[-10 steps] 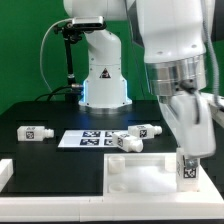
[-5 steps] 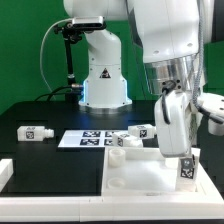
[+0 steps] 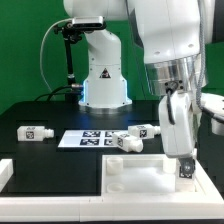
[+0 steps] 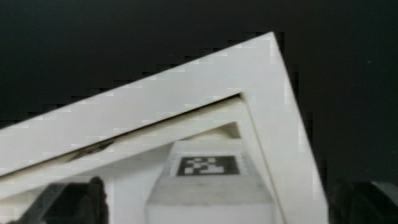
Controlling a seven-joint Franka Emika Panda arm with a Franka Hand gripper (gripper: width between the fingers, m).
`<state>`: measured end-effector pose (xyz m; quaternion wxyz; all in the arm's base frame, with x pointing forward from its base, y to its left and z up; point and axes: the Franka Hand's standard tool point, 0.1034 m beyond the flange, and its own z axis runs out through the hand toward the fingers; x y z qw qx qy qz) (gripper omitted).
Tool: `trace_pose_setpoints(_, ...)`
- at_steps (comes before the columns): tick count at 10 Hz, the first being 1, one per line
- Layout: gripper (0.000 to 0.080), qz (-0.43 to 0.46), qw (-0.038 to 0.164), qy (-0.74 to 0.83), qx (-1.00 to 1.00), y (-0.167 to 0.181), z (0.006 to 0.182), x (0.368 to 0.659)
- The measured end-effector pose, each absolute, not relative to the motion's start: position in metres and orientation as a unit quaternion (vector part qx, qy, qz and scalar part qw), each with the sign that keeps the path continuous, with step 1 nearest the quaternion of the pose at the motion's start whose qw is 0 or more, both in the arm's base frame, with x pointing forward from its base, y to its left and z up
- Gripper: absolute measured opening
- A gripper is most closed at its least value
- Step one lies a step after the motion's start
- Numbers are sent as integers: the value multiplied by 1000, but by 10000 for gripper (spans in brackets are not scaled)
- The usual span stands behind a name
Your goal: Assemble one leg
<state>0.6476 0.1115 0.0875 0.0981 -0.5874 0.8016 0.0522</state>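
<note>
My gripper (image 3: 184,160) is open around a leg (image 3: 185,171), a stubby white peg-block with a tag sticker. The leg stands upright at the near corner of the large white square panel (image 3: 135,182) on the exterior view's right. In the wrist view the leg (image 4: 210,166) shows its tag between my dark fingers (image 4: 71,200), right against the panel's corner rim (image 4: 178,100). My gripper (image 4: 214,208) sits at the edge of that view. Whether the leg's lower end is seated in the panel is hidden.
Three more legs lie on the black table: one at the exterior view's left (image 3: 35,132) and two (image 3: 126,142) (image 3: 146,131) beside the marker board (image 3: 92,139). The robot base (image 3: 103,85) stands behind. A white block (image 3: 5,175) sits at the near left edge.
My wrist has turned a little in place, while the leg stays at the panel's corner.
</note>
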Motion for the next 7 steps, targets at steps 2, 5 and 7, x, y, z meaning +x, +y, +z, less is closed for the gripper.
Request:
trace_pose_setpoints(2,648,45,120,789,-600,113,117,654)
trace_pose_setpoints(5,649,45,121,784,-608,114,120,654)
trace_pose_setpoints(7,649,45,121,782,-610,114,119,654)
